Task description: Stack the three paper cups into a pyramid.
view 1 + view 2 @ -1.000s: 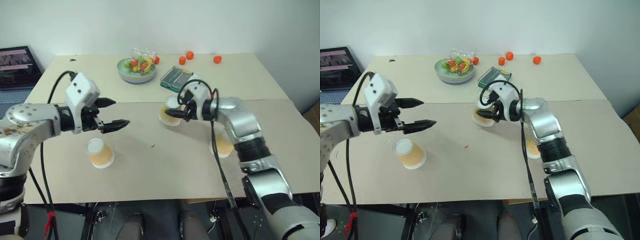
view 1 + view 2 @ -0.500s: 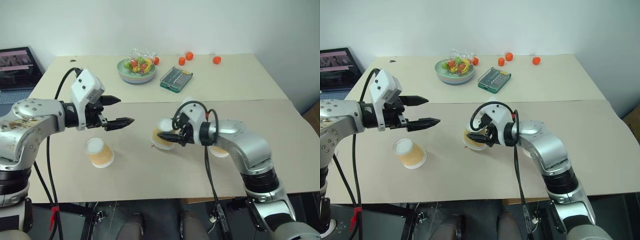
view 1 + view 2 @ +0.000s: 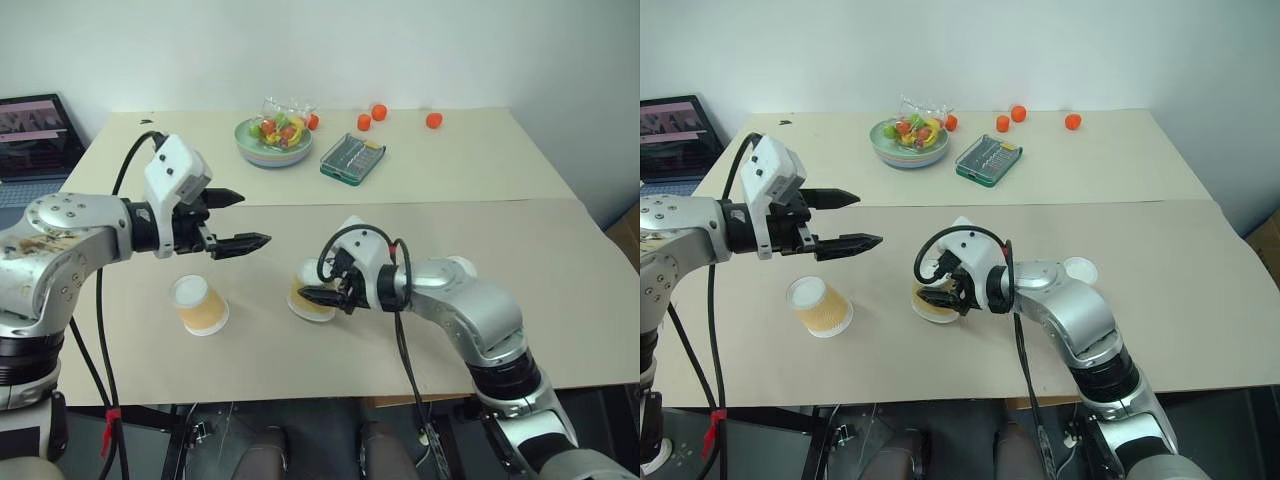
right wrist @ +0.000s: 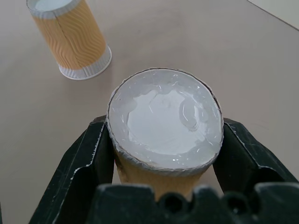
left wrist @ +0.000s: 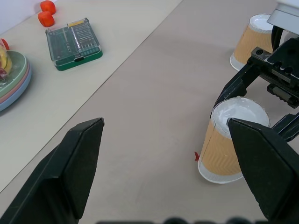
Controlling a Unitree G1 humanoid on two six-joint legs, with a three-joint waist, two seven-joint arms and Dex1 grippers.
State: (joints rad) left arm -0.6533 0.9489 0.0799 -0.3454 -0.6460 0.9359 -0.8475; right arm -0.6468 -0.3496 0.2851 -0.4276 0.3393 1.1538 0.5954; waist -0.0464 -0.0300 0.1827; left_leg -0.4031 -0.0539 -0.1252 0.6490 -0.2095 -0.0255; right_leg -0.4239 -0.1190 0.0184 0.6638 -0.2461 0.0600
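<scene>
Right claw (image 3: 322, 297) drawn nearer pinching cup (image 3: 308, 296), left claw (image 3: 243, 220) spread, idle.

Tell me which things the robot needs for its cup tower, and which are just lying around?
Needed for the job:
- cup in the right pincer
- cup by the left arm
- third cup behind the right arm

Just lying about:
- plate of fruit
- green case
- three small orange fruits
- laptop
</scene>
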